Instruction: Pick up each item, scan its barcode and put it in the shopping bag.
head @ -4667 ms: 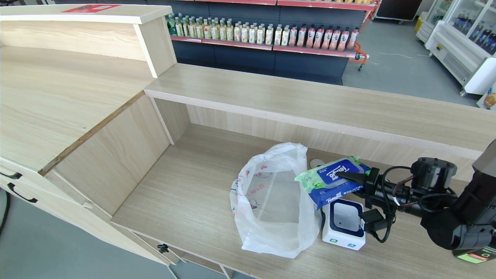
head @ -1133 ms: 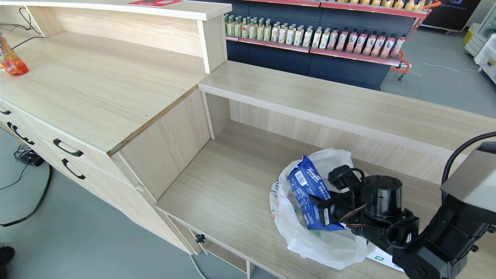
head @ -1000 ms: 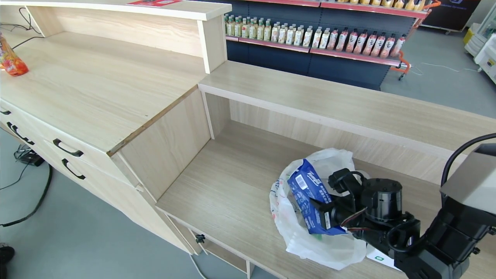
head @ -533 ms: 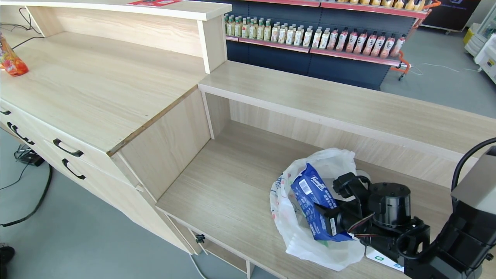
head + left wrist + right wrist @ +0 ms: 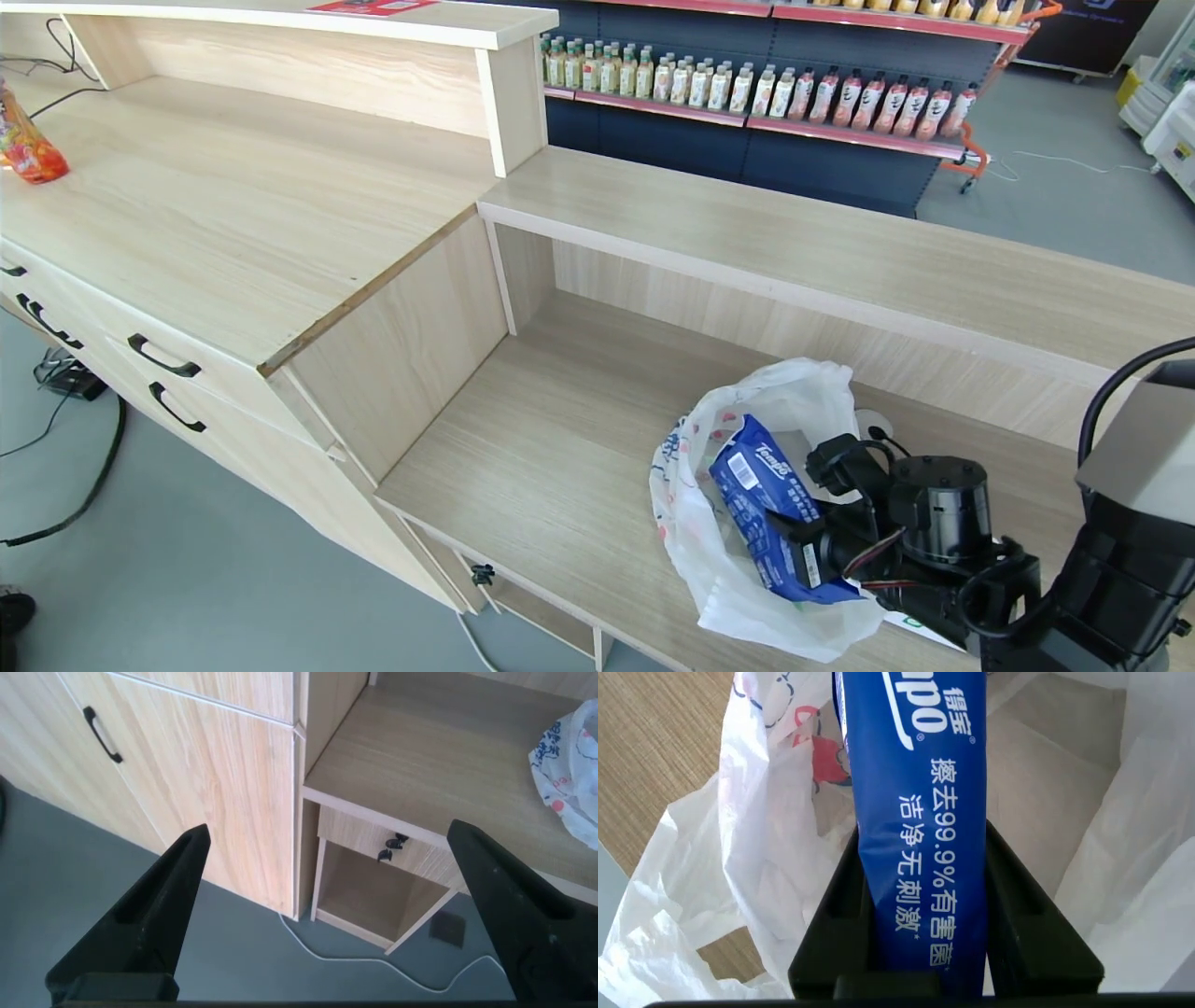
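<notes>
In the head view, the right end effector (image 5: 791, 547) pinches a flat blue plastic pack of wet wipes (image 5: 758, 481) by its lower end. It holds the pack tilted in the mouth of a translucent white plastic shopping bag (image 5: 695, 532) with red and blue print, so the pack's lower part sits inside the bag. The pack's upturned face carries a white barcode label and white lettering. The bag stands on the lower wooden bench (image 5: 560, 467), near its front edge and toward its left end. The corner of a white box scanner (image 5: 920, 623) shows just beside the bag. An orange snack packet (image 5: 26, 142) lies at the left edge of the higher bench top.

In the left wrist view, the left end effector (image 5: 327, 835) hangs with its fingers spread wide and nothing between them. It is over the grey floor, off the bench's front edge.

In the right wrist view, the pack stands on edge between the black fingers, its white characters facing the camera and bag plastic all around it.
</notes>
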Robot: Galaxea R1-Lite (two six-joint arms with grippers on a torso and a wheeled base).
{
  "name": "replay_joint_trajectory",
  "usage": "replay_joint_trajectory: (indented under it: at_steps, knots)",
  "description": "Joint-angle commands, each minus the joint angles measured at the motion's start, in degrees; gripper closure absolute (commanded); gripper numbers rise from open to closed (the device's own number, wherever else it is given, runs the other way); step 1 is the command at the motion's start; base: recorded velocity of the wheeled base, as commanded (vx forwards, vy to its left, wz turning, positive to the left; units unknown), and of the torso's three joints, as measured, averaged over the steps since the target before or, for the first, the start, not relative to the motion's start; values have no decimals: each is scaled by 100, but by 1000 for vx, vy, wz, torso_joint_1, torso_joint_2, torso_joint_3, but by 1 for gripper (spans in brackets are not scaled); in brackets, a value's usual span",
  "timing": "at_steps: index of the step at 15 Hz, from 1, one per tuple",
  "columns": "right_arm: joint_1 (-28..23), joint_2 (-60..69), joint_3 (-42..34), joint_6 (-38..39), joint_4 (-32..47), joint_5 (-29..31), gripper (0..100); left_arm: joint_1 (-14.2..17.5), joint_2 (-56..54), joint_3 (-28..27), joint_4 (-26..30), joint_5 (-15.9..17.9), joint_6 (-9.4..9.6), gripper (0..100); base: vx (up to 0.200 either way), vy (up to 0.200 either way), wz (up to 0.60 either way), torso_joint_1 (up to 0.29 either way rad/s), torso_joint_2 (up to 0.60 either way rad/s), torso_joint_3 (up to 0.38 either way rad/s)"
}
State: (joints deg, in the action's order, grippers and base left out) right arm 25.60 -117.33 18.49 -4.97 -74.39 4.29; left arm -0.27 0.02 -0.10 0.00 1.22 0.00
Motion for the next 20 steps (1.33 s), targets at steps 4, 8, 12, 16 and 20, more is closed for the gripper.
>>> replay_joint_trajectory:
  at_steps: [4, 8, 12, 16, 20]
  knots:
    - [-73, -105, 5, -4, -6, -7, 100, 0, -2, 1, 0, 1, 0, 0, 0, 0, 0, 0, 0, 0]
    - [-73, -88, 23, 5, 3, -7, 0, -8, -2, 1, 0, 1, 0, 0, 0, 0, 0, 0, 0, 0]
    - [50, 281, 172, -4, 82, -25, 0, 0, -2, 1, 0, 1, 0, 0, 0, 0, 0, 0, 0, 0]
    - [165, 1477, 533, -751, 469, -60, 0, -8, -2, 1, 0, 1, 0, 0, 0, 0, 0, 0, 0, 0]
    - [156, 2514, 550, -1225, 882, -25, 0, 0, -2, 1, 0, 1, 0, 0, 0, 0, 0, 0, 0, 0]
